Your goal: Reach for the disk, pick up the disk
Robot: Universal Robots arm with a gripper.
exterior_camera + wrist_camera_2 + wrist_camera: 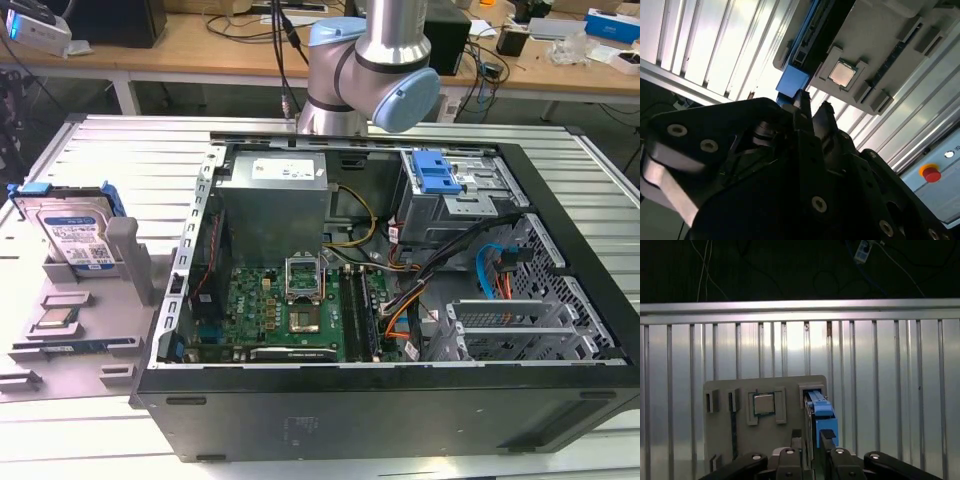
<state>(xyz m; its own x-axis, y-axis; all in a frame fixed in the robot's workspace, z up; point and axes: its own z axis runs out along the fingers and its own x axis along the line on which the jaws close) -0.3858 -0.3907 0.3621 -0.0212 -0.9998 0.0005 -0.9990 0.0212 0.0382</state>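
The disk (75, 230), silver with a white-and-blue label and a blue bracket, stands on edge in a grey holder (128, 262) at the exterior view's left. In the first wrist view I look down on its blue top edge (821, 407), which lies just beyond my gripper (812, 436). The two black fingertips (797, 436) stand a little apart with nothing between them. In the second wrist view the gripper (813, 105) hangs short of the blue bracket (792, 82) without touching it.
A small grey chip (763, 404) sits in the holder beside the disk. An open black computer case (400, 400) fills the middle of the ribbed metal table (130, 140). The arm's body (370, 80) rises behind it. A red button (930, 173) is at the table's edge.
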